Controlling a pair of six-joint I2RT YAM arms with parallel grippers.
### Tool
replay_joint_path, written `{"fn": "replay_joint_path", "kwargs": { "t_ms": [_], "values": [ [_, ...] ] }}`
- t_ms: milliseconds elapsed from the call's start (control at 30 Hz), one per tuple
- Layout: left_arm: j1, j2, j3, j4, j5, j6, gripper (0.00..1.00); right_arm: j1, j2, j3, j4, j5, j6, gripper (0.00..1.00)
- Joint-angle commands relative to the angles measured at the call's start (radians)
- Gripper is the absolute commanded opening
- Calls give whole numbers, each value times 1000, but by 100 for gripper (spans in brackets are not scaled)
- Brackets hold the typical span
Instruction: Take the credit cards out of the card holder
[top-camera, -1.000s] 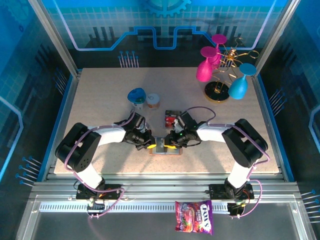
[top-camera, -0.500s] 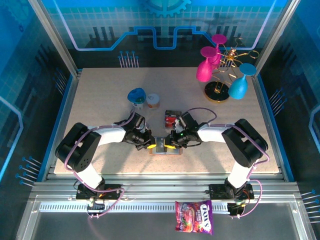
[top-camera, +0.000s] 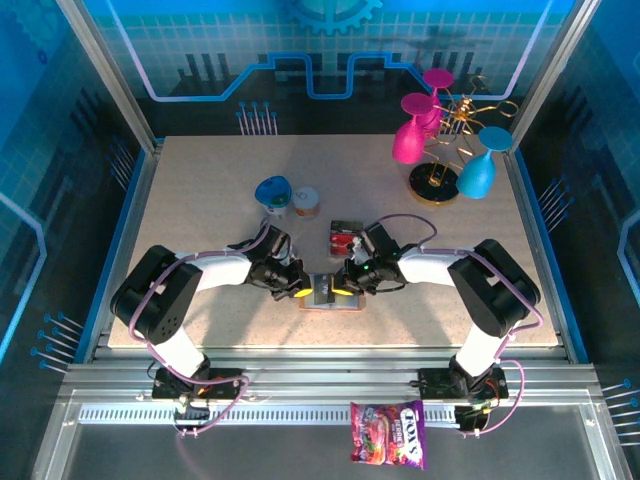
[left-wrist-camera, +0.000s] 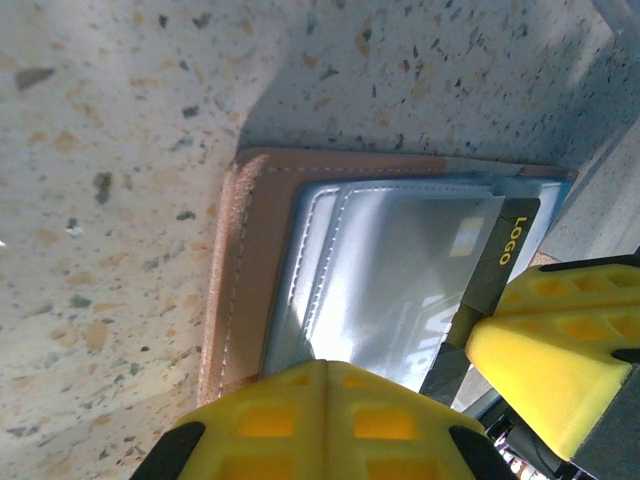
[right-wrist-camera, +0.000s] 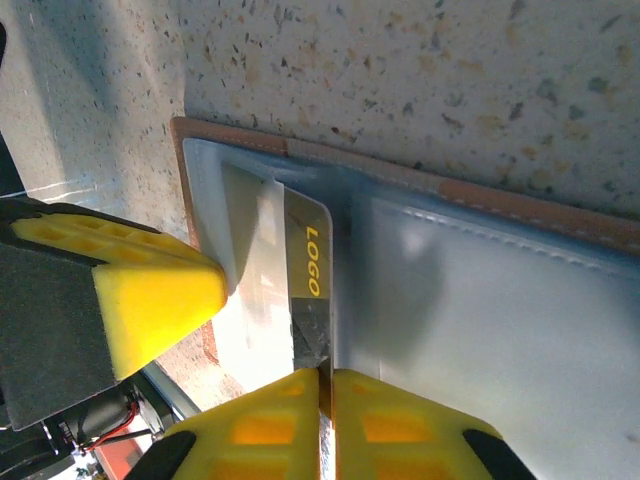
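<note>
The card holder lies open near the table's front edge, with a brown stitched rim and pale inner faces. A credit card with a dark strip reading LOGO sticks out of the pocket beside the fold, and it also shows in the left wrist view. My right gripper is shut on that card's edge. My left gripper is shut, its tips resting on the holder's other inner face. Another red and dark credit card lies on the table behind the holder.
Two small cups stand behind the arms. A rack with pink and teal glasses is at the back right. A candy bag lies on the lower shelf in front of the table.
My right gripper's jaws have closed onto the card's edge and the gripper has shifted slightly. The left gripper and the holder have stayed in place.
</note>
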Motion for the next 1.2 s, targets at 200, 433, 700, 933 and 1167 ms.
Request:
{"fn": "replay_joint_path", "kwargs": {
  "t_ms": [200,433,700,933,1167],
  "values": [
    [5,4,-24,-33,-7,25,4,-35,-51,-13,-112,37,-69,10],
    [6,1,-24,-36,-9,25,4,-54,-88,-1,-192,72,-113,10],
    [7,2,-25,-34,-7,25,4,-60,-103,14,-237,86,-138,10],
    [6,1,-27,-32,-7,27,4,-60,-114,23,-259,103,-143,10],
    [6,4,-26,-27,-6,25,4,-60,-122,24,-263,113,-139,10]
  ]
}}
